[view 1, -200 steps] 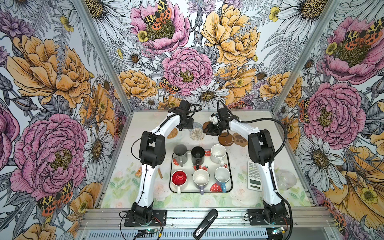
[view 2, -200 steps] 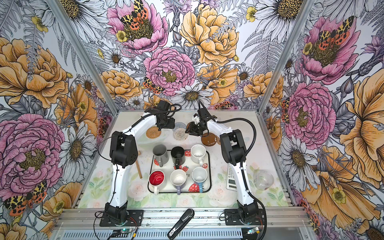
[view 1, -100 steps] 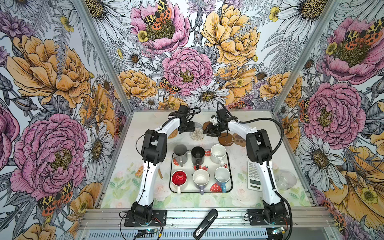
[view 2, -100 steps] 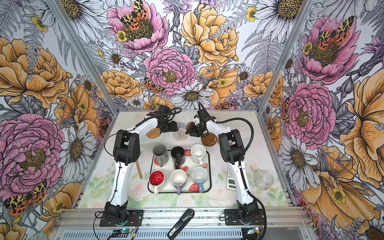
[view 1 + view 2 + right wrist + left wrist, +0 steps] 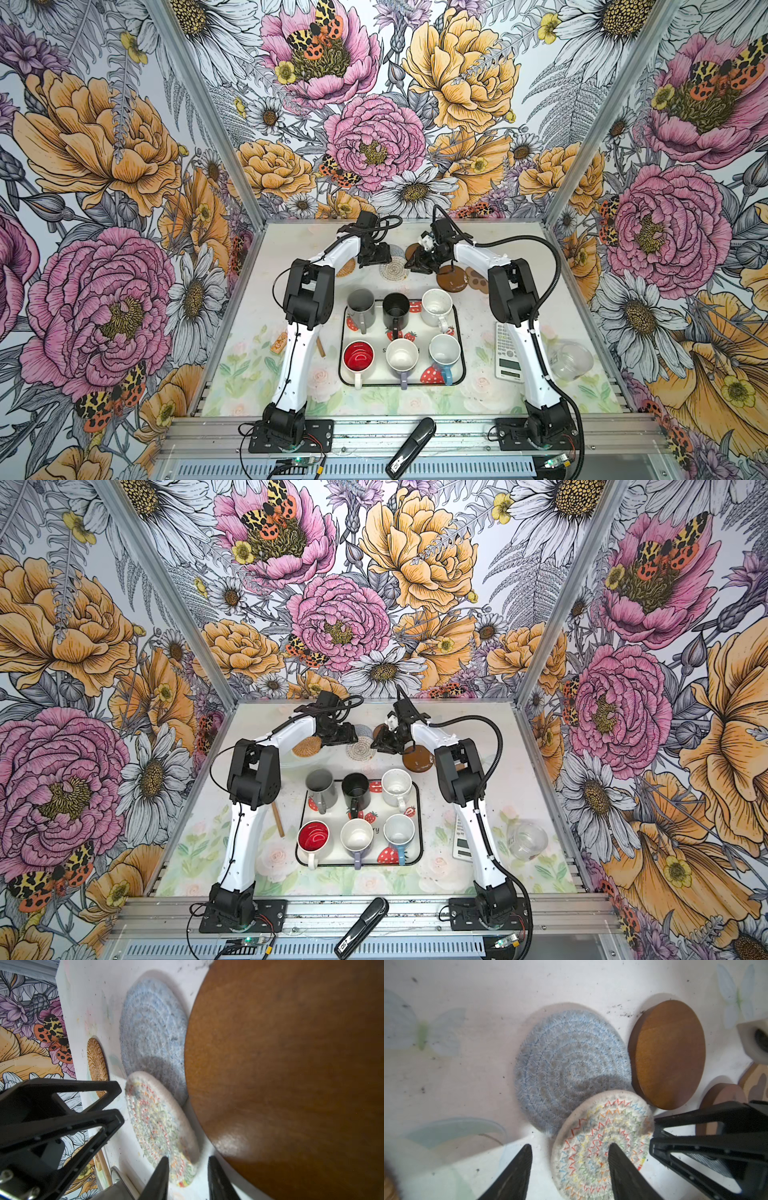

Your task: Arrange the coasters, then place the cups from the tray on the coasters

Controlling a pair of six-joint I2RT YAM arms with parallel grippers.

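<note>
Cream crochet coaster, rim between the parted left jaws.

Six cups stand in two rows on the tray at lower centre; coasters cluster above it, calculator right.

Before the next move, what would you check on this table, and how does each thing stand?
1. Coasters apart? Not ok: the cream coaster overlaps the grey-blue coaster.
2. Jaws of the left gripper open? Ok, straddling the cream coaster's edge.
3. Jaws of the right gripper open? Ok, at the same coaster's edge.
4. Grippers clear of each other? Cannot tell; both crowd that coaster.
5. All six cups on the tray? Ok.
</note>
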